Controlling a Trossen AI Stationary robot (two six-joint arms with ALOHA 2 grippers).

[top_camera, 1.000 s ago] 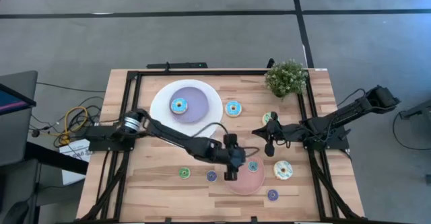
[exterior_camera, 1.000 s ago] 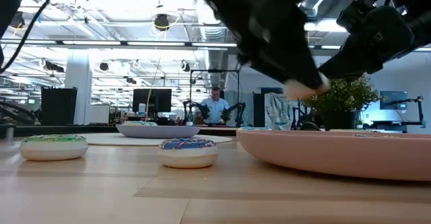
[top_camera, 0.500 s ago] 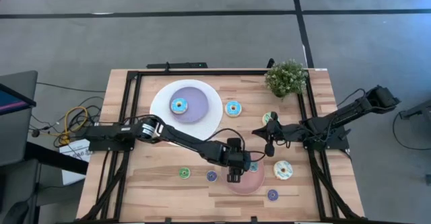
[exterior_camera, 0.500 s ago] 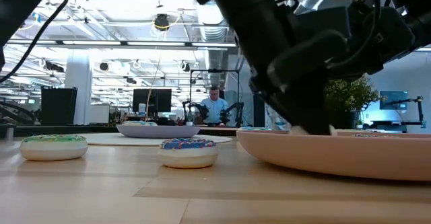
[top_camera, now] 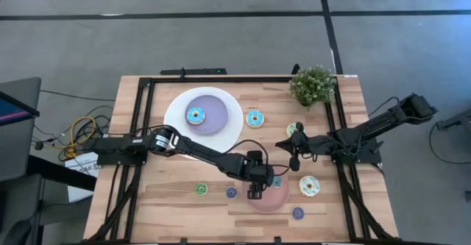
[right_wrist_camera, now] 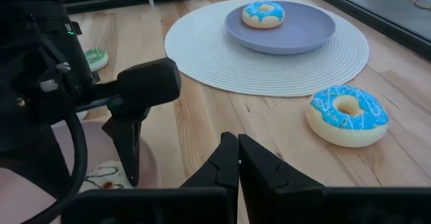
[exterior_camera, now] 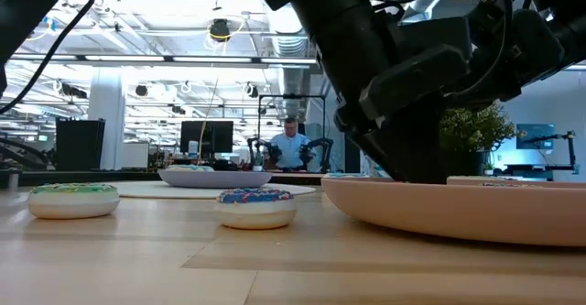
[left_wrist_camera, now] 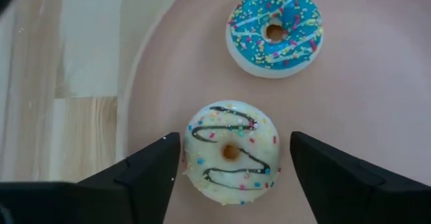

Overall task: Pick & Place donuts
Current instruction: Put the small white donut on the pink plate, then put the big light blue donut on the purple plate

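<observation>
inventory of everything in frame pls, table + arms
blue donuts: 2; one on the lilac plate, one on wood beside the mat
cream-green donut: 1, by the right gripper's fingers
teal mini: 1, on the pink plate
cream mini: 1, on the pink plate
green mini: 1, on wood
purple minis: 2, on wood
lilac plate: 1, on the mat
mat: 1, white
pink plate: 1
plant: 1, green, table corner
person: 1, far behind
left gripper: fingers open either side of the cream mini
right gripper: fingers shut, off the plates
</observation>
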